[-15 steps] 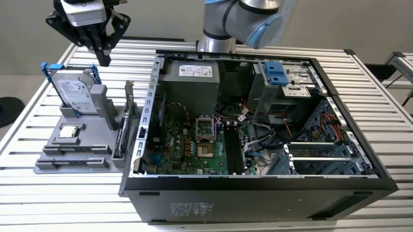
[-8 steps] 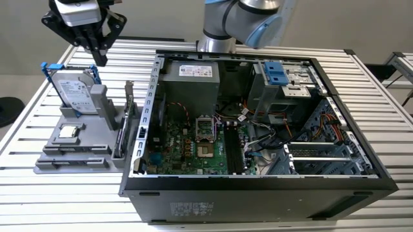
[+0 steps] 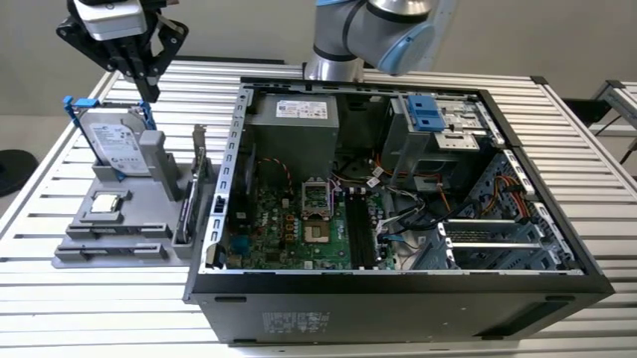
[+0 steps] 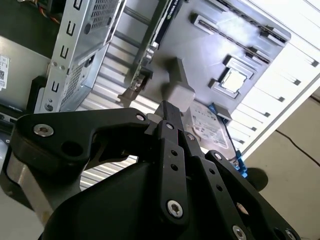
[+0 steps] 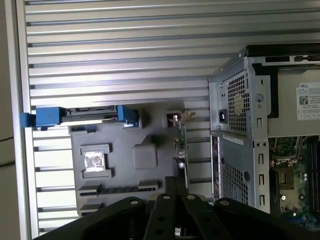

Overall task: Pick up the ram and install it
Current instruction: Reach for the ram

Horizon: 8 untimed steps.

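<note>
The ram is in view. My gripper (image 3: 151, 89) hangs shut with nothing in it, high above the back of the grey parts fixture (image 3: 119, 224) at the exterior view's left. In both wrist views the black fingers (image 4: 167, 117) (image 5: 176, 184) meet at their tips. Two long narrow slots (image 4: 235, 37) in the fixture's front look dark; they hold the ram. The open computer case (image 3: 398, 283) lies to the exterior view's right, motherboard (image 3: 298, 224) facing up.
A silver hard drive (image 3: 116, 145) with blue rails stands in the fixture under the gripper. A card with a metal bracket (image 3: 196, 175) stands on edge between fixture and case. A small square chip (image 3: 107, 202) sits on the fixture. The slatted table (image 3: 100, 298) surrounds everything.
</note>
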Available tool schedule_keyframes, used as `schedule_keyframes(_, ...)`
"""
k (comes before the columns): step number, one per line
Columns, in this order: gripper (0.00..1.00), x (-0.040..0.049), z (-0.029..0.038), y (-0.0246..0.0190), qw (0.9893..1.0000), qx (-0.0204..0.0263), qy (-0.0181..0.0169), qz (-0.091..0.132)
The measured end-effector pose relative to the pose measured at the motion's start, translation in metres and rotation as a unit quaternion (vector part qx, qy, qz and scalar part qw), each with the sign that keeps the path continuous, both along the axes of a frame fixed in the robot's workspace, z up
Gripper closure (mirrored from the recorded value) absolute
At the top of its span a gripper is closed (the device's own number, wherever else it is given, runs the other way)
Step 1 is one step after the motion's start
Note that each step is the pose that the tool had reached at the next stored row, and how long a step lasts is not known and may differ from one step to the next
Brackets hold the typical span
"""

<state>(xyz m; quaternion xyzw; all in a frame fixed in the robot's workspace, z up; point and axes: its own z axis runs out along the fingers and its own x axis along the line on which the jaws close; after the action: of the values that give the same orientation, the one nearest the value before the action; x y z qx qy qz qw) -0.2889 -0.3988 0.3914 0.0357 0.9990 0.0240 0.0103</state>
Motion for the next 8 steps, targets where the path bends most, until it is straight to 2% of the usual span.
schedule_keyframes(8,1.0,-0.0074,-0.0001,0.0,1.0,0.0,0.0,0.0)
